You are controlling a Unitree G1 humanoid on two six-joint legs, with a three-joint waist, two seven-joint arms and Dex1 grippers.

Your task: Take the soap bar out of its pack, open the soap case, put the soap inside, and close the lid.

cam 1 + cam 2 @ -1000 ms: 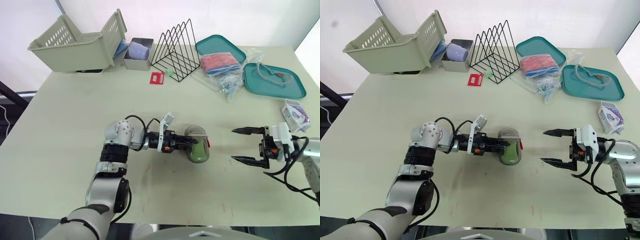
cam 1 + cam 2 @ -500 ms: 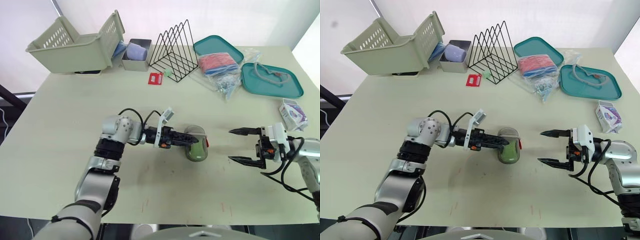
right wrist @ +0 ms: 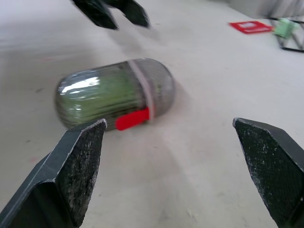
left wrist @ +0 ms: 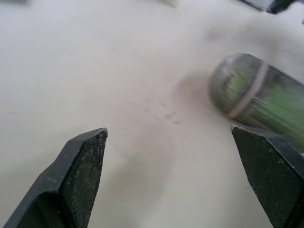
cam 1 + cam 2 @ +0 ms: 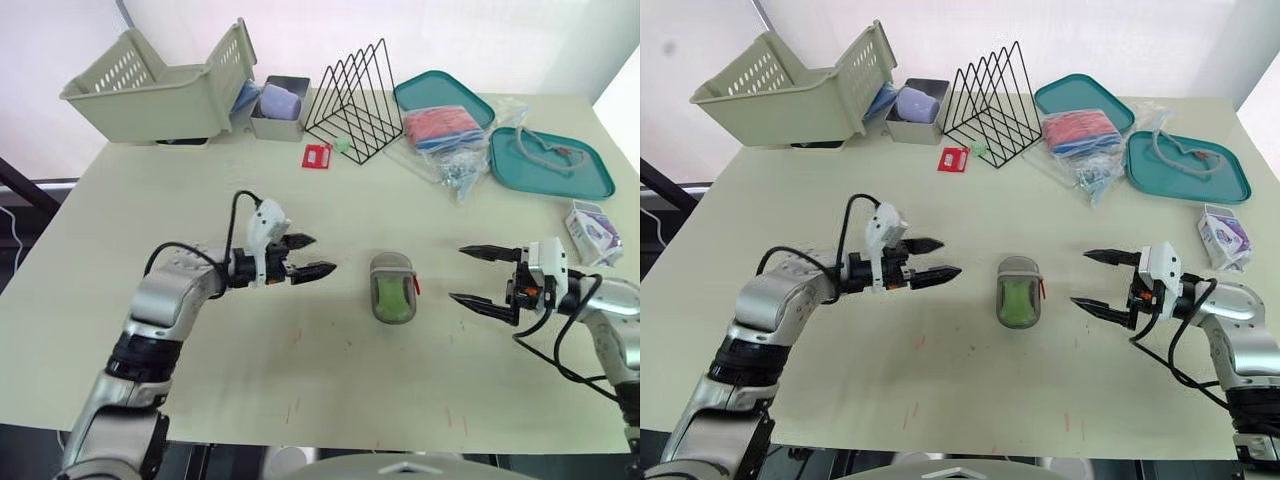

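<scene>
L tool (image 5: 320, 254) has pulled back from soap case (image 5: 392, 288) vs 1 s ago: fingers were at the case then, now well apart from it, left of frame centre, spread wide, empty. R tool (image 5: 458, 272) approx. same spot, wide & empty, right of case, not touching. Case lies alone on counter (image 5: 300, 370) at frame centre; lid on, green content seen thru clear top, red tab (image 3: 132, 118) on side twd R tool.

Upper left: tilted slotted basket (image 5: 160, 85), contents not legible. Grey bin (image 5: 272, 128) just beside it w/ pale purple item inside.

Upper right: teal tray (image 5: 425, 88) w/ red pack in clear bag (image 5: 440, 127) on it. 2nd teal tray (image 5: 560, 180) holds pale cord. Small printed box (image 5: 590, 228) at right edge.
</scene>
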